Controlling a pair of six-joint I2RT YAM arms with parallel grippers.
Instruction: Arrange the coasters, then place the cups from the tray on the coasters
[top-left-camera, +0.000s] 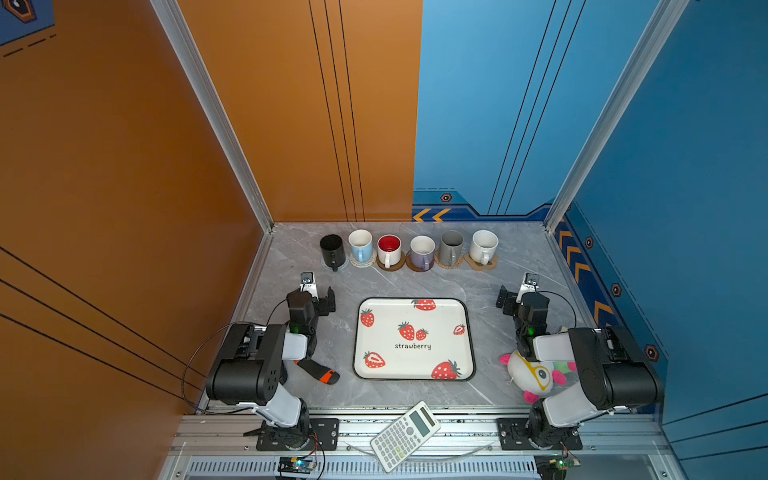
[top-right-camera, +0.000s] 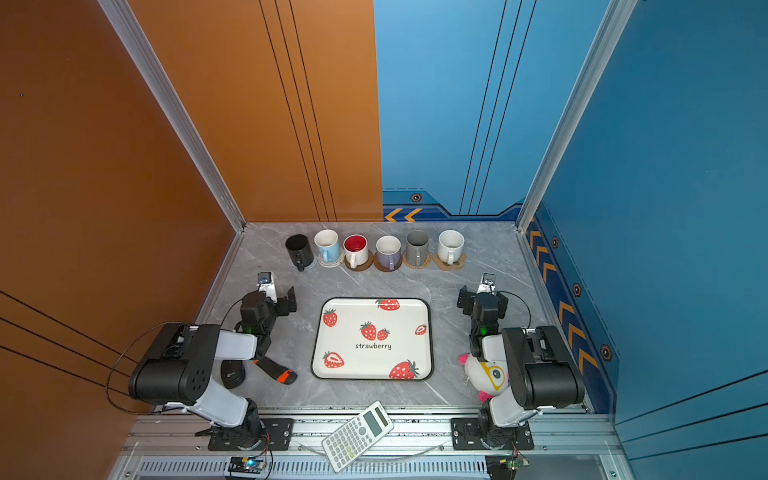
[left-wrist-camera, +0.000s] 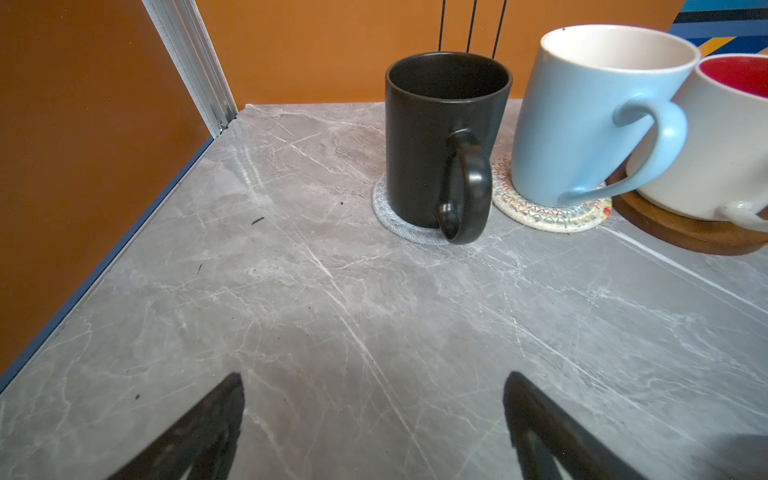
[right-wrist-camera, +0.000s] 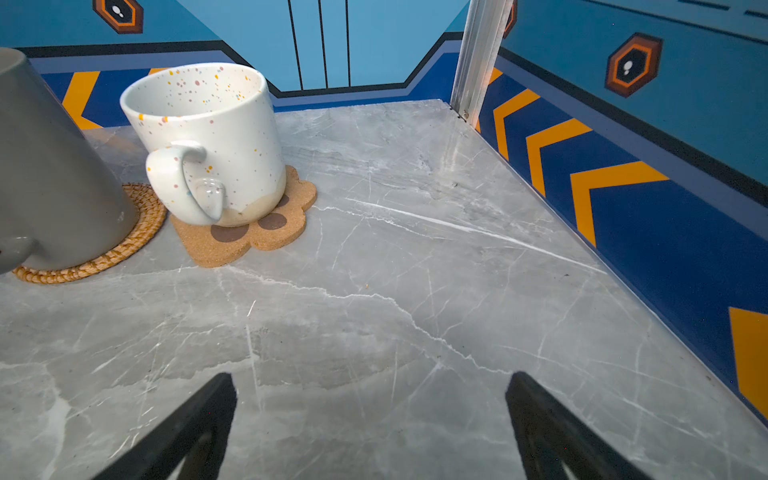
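Observation:
In both top views, several cups stand in a row along the back of the table, each on a coaster: black (top-left-camera: 331, 248), light blue (top-left-camera: 360, 245), white with red inside (top-left-camera: 389, 249), lavender (top-left-camera: 422, 252), grey (top-left-camera: 451, 248) and speckled (top-left-camera: 484, 246). The left wrist view shows the black cup (left-wrist-camera: 444, 137) on a grey woven coaster (left-wrist-camera: 399, 220). In the right wrist view the speckled cup (right-wrist-camera: 208, 141) sits on the paw coaster (right-wrist-camera: 249, 241). The strawberry tray (top-left-camera: 415, 361) holds nothing. My left gripper (top-left-camera: 322, 297) (left-wrist-camera: 374, 382) and right gripper (top-left-camera: 513, 297) (right-wrist-camera: 371, 378) hang open and hold nothing, in front of the row.
A calculator (top-left-camera: 405, 436) lies on the front rail. A plush toy (top-left-camera: 536, 374) sits under the right arm, and a black-and-orange tool (top-left-camera: 320, 371) lies by the left arm. Orange and blue walls close in the left, right and back sides.

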